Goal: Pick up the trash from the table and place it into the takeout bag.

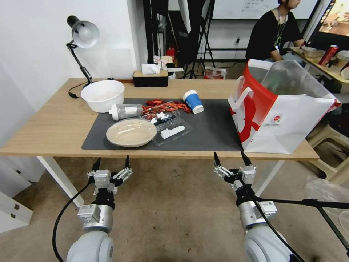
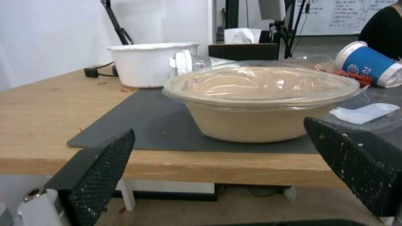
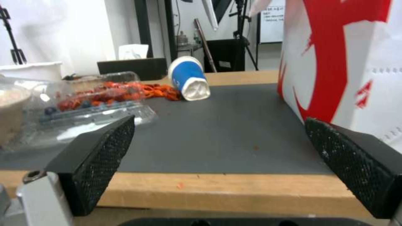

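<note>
Both arms hang just short of the table (image 1: 54, 127), slightly above the height of its top. The left gripper (image 1: 111, 164) has its fingers spread wide, holding nothing, facing the beige lidded bowl (image 1: 131, 132). The right gripper (image 1: 232, 160) is equally wide and empty, in front of the takeout bag (image 1: 287, 123), which stands upright at the mat's (image 1: 211, 127) right end. Between them lie the clear clamshell (image 1: 168, 123) (berries inside, possibly), red scraps (image 1: 165, 106), a capped bottle (image 1: 125, 110) and the tipped blue paper cup (image 1: 193, 101).
</note>
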Tool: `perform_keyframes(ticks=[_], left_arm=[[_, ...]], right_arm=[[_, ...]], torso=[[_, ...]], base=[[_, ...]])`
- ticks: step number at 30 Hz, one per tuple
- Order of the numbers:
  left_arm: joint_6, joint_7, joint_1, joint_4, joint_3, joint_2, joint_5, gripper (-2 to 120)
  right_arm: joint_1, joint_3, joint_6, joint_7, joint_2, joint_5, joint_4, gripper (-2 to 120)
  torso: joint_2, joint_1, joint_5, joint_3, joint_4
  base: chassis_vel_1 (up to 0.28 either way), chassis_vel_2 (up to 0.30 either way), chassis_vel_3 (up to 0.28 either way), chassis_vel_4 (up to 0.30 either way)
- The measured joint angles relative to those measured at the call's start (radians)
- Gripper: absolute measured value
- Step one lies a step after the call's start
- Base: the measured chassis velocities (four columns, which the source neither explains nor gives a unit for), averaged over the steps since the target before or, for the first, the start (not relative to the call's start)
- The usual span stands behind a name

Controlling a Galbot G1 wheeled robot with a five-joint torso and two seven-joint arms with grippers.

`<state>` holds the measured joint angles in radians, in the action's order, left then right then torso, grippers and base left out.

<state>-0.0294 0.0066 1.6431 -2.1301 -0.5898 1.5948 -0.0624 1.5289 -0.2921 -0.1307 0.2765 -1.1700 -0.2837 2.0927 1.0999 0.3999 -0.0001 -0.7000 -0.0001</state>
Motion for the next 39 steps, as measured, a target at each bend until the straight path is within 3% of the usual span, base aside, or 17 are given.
perform_keyframes(ticks=[8, 18, 25, 33, 39], left_arm=[[-0.001, -0.001, -0.002, 0.000, -0.001, 0.000, -0.001, 100], [-0.001, -0.004, -0.010, -0.001, -0.005, 0.000, -0.005, 100], [-0.001, -0.004, -0.019, 0.000, -0.005, 0.006, -0.006, 100], [-0.004, -0.004, -0.023, 0.010, -0.004, 0.013, -0.005, 100], [-0.009, -0.006, -0.022, 0.014, -0.006, 0.013, -0.005, 100]], right_arm=[[-0.102, 0.036, 0.062, 0.022, 0.012, -0.064, -0.005, 100], [-0.352, 0.112, 0.181, 0.056, 0.051, -0.288, -0.084, 100], [-0.588, 0.211, 0.251, 0.127, 0.049, -0.405, -0.221, 100], [-0.901, 0.343, 0.292, 0.157, -0.005, -0.535, -0.491, 100], [-1.012, 0.383, 0.319, 0.160, -0.046, -0.594, -0.633, 100]], torso=[[0.000, 0.000, 0.0002, 0.000, 0.0000], [0.000, 0.000, 0.0000, 0.000, 0.0001], [0.000, 0.000, 0.0000, 0.000, 0.0001], [0.000, 0.000, 0.0000, 0.000, 0.0003], [0.000, 0.000, 0.0000, 0.000, 0.0001]], base=[[0.000, 0.000, 0.000, 0.000], [0.000, 0.000, 0.000, 0.000], [0.000, 0.000, 0.000, 0.000], [0.000, 0.000, 0.000, 0.000], [0.000, 0.000, 0.000, 0.000]])
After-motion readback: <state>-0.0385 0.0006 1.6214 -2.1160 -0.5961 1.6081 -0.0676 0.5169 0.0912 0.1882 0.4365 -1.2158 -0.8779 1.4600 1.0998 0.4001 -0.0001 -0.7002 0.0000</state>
